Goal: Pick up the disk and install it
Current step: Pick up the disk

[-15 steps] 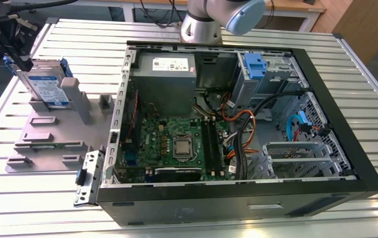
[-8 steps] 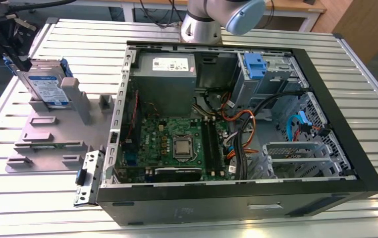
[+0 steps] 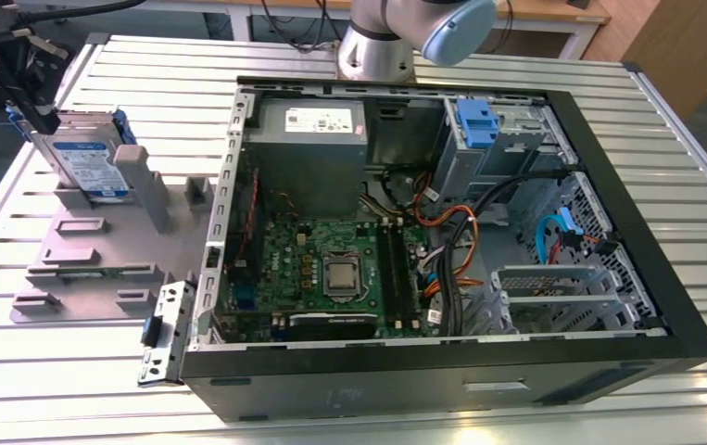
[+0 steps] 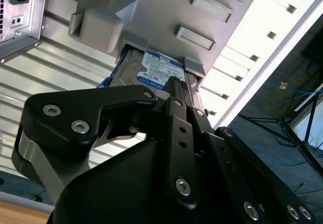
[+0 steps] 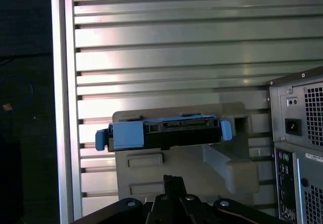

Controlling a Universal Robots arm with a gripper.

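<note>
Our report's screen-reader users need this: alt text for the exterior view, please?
The disk stands upright in a grey holder on a slatted metal table, the gripper at its top edge. An open computer case lies toward the exterior view's right.

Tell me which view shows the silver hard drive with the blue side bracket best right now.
The exterior view: the silver rectangular disk stands upright in the grey plastic fixture, with its label and blue bracket both visible. The second wrist view shows part of its label face; the first wrist view shows its blue-bracketed connector edge.
</note>
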